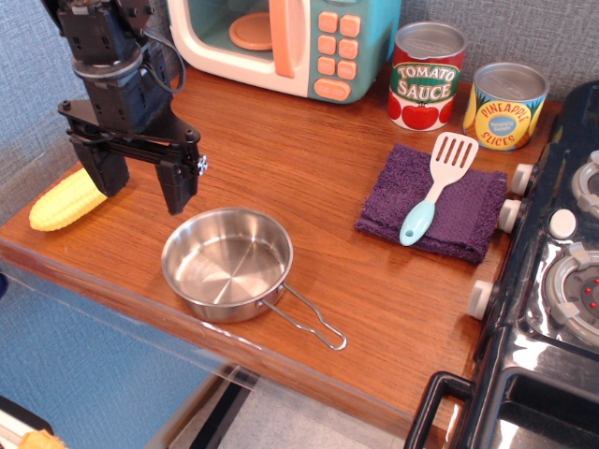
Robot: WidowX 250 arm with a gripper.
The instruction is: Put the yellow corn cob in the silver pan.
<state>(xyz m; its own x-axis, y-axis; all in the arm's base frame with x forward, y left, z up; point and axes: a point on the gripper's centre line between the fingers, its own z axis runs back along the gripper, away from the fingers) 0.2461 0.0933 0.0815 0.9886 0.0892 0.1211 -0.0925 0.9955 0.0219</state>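
The yellow corn cob [62, 202] lies on the wooden table at the far left, near the front-left edge. My black gripper [142, 189] hangs above the table with its jaws wide apart and nothing between them. Its left finger [107, 174] covers the corn's right end, so I cannot tell whether they touch. The silver pan [227, 262] sits upright and empty just right of and in front of the gripper, its wire handle [309, 321] pointing to the front right.
A toy microwave [285, 42] stands at the back. A tomato sauce can [426, 77] and a pineapple slices can [504, 106] stand at the back right. A spatula [436, 187] lies on a purple cloth [465, 217]. A toy stove [552, 281] fills the right side.
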